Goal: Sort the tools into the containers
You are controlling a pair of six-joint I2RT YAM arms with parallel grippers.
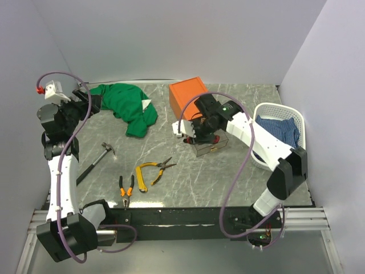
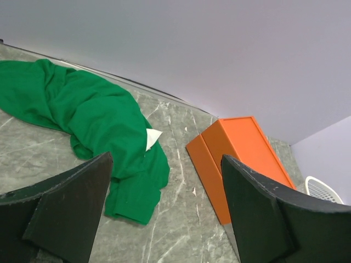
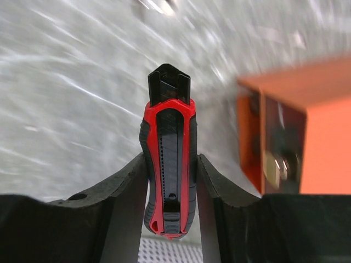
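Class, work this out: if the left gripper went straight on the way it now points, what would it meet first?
Probably a wall, since the left gripper points nearly level, well above the green cloth; the depth is unclear.

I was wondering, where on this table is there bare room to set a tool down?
The widest bare marble lies near-right, between the yellow pliers, the clear drawer and the white basket. A smaller patch sits between the green cloth and the orange box. The near-left is crowded: hammer, orange-black pliers.
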